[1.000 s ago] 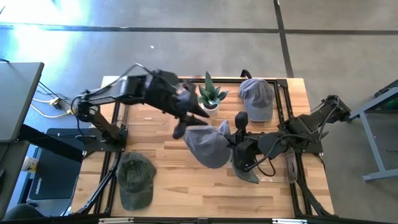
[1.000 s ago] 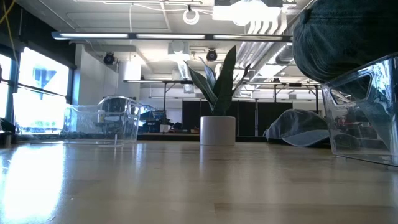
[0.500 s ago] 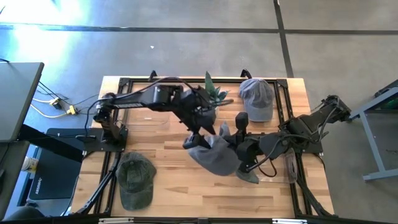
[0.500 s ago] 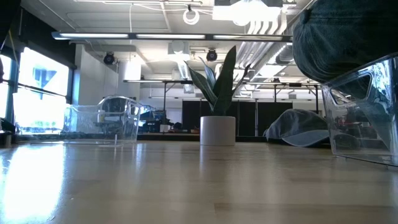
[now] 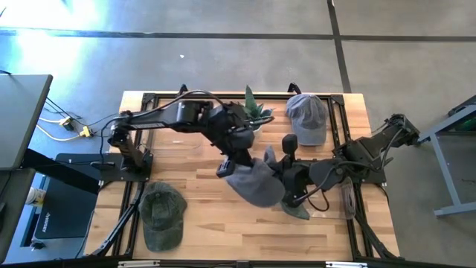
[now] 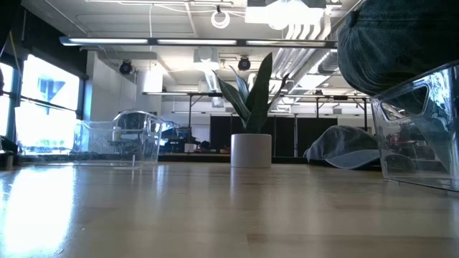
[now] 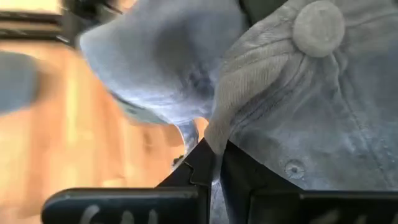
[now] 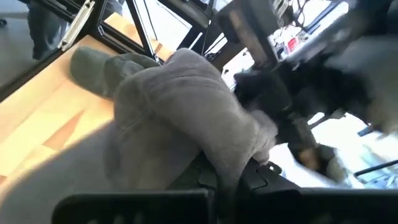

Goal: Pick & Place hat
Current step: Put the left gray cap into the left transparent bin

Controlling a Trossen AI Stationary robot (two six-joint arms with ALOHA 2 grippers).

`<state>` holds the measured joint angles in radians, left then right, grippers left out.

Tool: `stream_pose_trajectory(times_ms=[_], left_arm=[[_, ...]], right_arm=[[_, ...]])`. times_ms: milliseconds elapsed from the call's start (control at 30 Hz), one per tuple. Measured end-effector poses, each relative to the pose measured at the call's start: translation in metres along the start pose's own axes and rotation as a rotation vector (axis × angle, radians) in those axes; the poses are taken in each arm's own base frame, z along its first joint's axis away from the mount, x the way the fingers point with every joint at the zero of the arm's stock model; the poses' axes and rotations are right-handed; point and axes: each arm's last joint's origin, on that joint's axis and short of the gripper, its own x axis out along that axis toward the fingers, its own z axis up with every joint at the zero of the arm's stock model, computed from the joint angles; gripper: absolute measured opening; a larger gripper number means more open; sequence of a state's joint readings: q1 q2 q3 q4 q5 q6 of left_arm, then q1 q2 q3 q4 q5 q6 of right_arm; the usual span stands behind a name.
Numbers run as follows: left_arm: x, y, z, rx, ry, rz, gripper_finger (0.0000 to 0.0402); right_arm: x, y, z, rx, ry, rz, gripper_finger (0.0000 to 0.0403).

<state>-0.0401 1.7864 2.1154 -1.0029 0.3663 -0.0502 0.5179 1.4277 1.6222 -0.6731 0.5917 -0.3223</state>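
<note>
Cloth of the grey cap (image 5: 256, 181) sits pinched in both my left claw (image 5: 232, 165) and right claw (image 5: 281, 179), holding it stretched above the worktop (image 5: 201, 212).

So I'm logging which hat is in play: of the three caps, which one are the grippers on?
The blue-grey cap at mid-table, pinched by both grippers; the green cap and the grey cap lie untouched.
</note>
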Motion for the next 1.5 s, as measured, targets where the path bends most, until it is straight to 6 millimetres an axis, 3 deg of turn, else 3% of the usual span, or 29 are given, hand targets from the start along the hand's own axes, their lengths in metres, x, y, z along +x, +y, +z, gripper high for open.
stream_pose_trajectory(times_ms=[333,600,867,1167,1333,1500], left_arm=[[-0.062,-0.028,0.004,0.079,-0.160,0.245,0.0003],[-0.084,-0.050,0.004,0.141,-0.249,0.257,0.0001],[-0.097,-0.060,0.006,0.197,-0.315,0.269,0.0001],[-0.110,-0.064,0.004,0.245,-0.332,0.280,0.0001],[-0.113,-0.066,0.003,0.266,-0.332,0.262,0.0001],[-0.113,-0.066,0.003,0.270,-0.330,0.257,0.0001]], right_arm=[[0.001,0.000,0.000,0.160,-0.008,0.039,0.0003],[0.006,-0.009,-0.003,0.361,0.002,0.013,0.0033],[0.010,-0.016,0.003,0.524,-0.082,0.096,0.0133],[-0.024,-0.031,0.003,0.639,-0.146,0.301,0.0265],[-0.039,-0.051,-0.002,0.675,-0.189,0.253,0.0293],[-0.033,-0.070,-0.023,0.702,-0.059,0.159,0.0296]])
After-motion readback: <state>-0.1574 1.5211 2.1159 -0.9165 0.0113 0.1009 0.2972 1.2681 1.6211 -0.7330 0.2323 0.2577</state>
